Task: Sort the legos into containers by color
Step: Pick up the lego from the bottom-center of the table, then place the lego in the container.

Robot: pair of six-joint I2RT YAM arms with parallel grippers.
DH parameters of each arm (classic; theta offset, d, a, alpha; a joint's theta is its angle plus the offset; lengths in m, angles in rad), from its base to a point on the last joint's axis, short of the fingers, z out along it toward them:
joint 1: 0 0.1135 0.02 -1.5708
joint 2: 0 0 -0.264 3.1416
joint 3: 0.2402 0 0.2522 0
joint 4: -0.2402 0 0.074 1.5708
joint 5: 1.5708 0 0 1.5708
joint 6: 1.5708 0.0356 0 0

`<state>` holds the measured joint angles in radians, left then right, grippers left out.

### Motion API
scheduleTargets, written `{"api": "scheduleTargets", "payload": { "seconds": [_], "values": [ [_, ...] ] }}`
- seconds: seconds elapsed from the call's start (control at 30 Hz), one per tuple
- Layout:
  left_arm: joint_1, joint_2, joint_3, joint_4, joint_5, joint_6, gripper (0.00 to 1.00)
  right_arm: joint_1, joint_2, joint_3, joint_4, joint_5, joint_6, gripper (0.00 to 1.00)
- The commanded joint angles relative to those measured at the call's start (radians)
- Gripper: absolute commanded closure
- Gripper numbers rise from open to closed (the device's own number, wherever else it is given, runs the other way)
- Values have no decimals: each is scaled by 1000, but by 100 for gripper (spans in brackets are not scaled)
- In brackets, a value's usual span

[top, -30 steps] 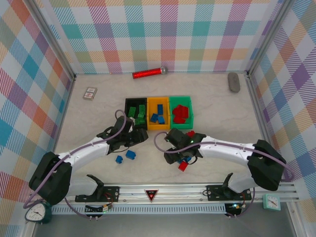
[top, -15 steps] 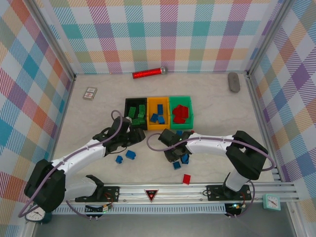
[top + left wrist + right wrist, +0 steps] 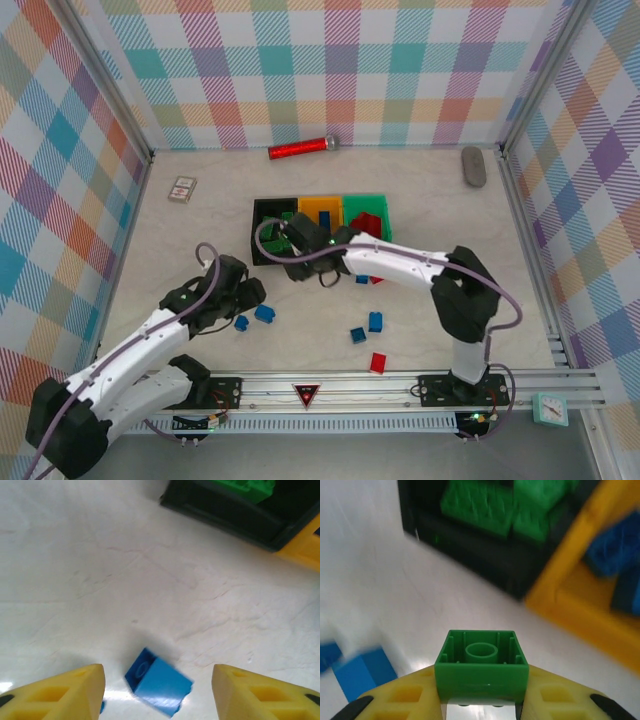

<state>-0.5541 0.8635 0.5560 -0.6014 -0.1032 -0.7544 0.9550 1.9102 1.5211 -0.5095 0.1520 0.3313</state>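
My right gripper [image 3: 481,692] is shut on a green lego [image 3: 481,662], hollow underside toward the camera, just in front of the black bin [image 3: 470,555], which holds green legos [image 3: 485,507]. In the top view that gripper [image 3: 287,240] hangs over the black bin's [image 3: 260,232] near right corner. The orange-yellow bin [image 3: 320,208] has blue legos [image 3: 615,545] in it and the green bin [image 3: 366,203] has red ones. My left gripper [image 3: 159,680] is open and low over the table, with a blue lego [image 3: 158,681] lying tilted between its fingers. In the top view it [image 3: 250,294] sits above two blue legos [image 3: 265,313].
Loose legos lie on the table: two blue [image 3: 357,334] and one red [image 3: 379,362] near the front, more under the right arm by the bins. A red glittery cylinder [image 3: 301,149], a small card box [image 3: 182,188] and a grey object [image 3: 473,166] lie at the back.
The right arm has swung from the loose legos at centre front up and left to the black bin, carrying the green lego. The left gripper has drawn back from the bins toward the blue legos.
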Motion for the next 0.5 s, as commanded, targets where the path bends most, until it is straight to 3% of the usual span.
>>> {"api": "scheduleTargets", "payload": {
  "seconds": [0.0, 0.1, 0.23, 0.47],
  "values": [
    [6, -28, -19, -128, -23, -32, 34, -42, 117, 192, -37, -16, -27, 64],
    [9, -5, -19, -172, -20, -39, 34, -71, 250, 421, -116, -9, -37, 61],
    [10, 34, -14, -210, -22, -48, 33, -82, 359, 627, -223, -7, -80, 40],
    [11, 61, -43, -126, 23, -42, 35, -73, 157, 309, -91, -66, -69, 37]
  ]
}}
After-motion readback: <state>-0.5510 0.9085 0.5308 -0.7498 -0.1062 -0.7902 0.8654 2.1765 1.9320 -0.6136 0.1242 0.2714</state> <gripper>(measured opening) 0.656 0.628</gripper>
